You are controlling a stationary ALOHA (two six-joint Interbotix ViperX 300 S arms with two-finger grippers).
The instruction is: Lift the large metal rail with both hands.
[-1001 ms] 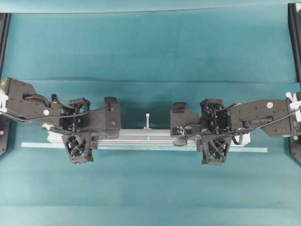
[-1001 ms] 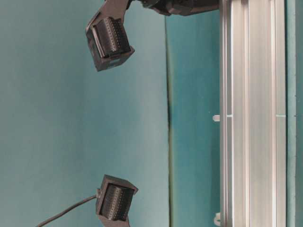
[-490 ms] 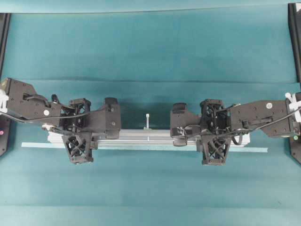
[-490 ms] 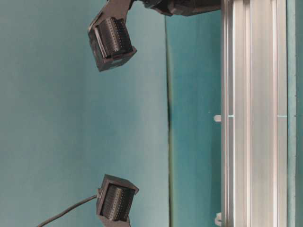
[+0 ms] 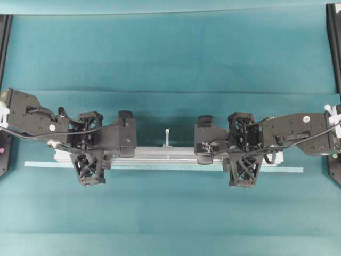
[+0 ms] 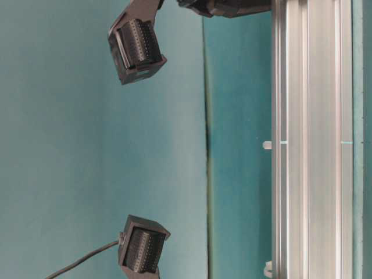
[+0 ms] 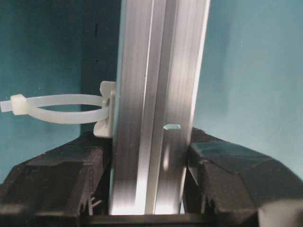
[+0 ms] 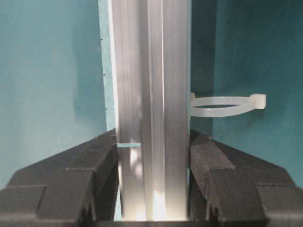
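The large metal rail (image 5: 165, 153) is a silver grooved bar running left to right across the teal cloth, level, with a white peg (image 5: 167, 136) at mid-length. My left gripper (image 5: 89, 151) is shut on it near its left end. My right gripper (image 5: 243, 152) is shut on it near its right end. In the left wrist view the rail (image 7: 156, 94) fills the gap of the left gripper (image 7: 150, 146), both pads against its sides, with a white tie loop (image 7: 57, 108) beside it. The right wrist view shows the rail (image 8: 151, 71) clamped the same way by the right gripper (image 8: 152, 144). Whether it rests on the cloth I cannot tell.
A thin pale tape strip (image 5: 160, 167) lies on the cloth just in front of the rail, reaching past both its ends. Black frame posts stand at the far edges (image 5: 333, 42) (image 5: 4, 32). Teal cloth stretches behind and in front of the arms.
Almost nothing differs. In the table-level view one wrist housing has drifted slightly, and the right arm has shifted a touch to the right. The rail and both grips look the same.
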